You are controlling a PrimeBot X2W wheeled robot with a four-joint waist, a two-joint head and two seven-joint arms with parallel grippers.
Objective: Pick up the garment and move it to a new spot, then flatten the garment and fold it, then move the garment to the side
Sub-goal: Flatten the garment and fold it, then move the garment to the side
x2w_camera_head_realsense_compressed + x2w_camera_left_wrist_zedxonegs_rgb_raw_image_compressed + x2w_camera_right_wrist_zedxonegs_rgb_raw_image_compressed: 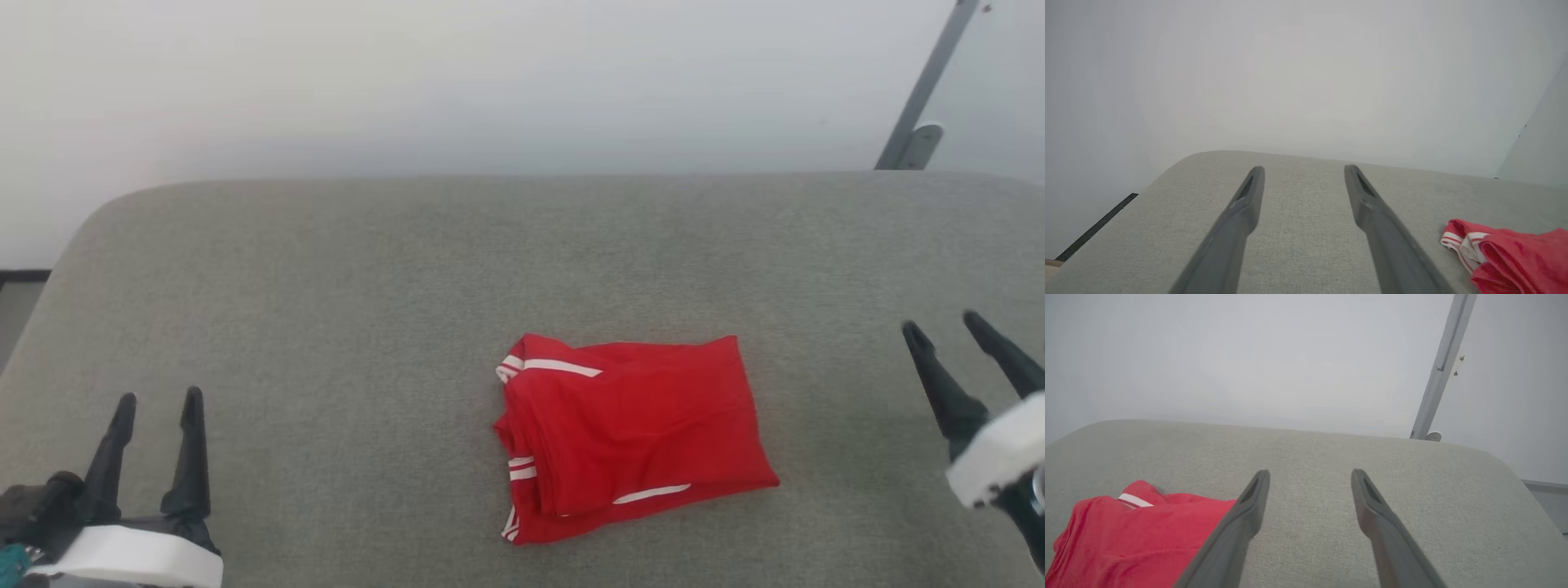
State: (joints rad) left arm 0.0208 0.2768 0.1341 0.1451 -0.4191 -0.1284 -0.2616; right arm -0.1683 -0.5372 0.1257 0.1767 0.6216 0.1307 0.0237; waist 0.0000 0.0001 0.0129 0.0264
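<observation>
We saw left gripper (160,395) and right gripper (940,321) spread, empty, the garment (637,433) lying between them untouched; we judged pinching all folded layers best.

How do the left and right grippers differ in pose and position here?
The left gripper points nearly straight up the head view; the right gripper leans left. The left gripper sits lower in that view than the right gripper. The right gripper is nearer the garment than the left gripper. Both are open, empty and clear of the garment.
</observation>
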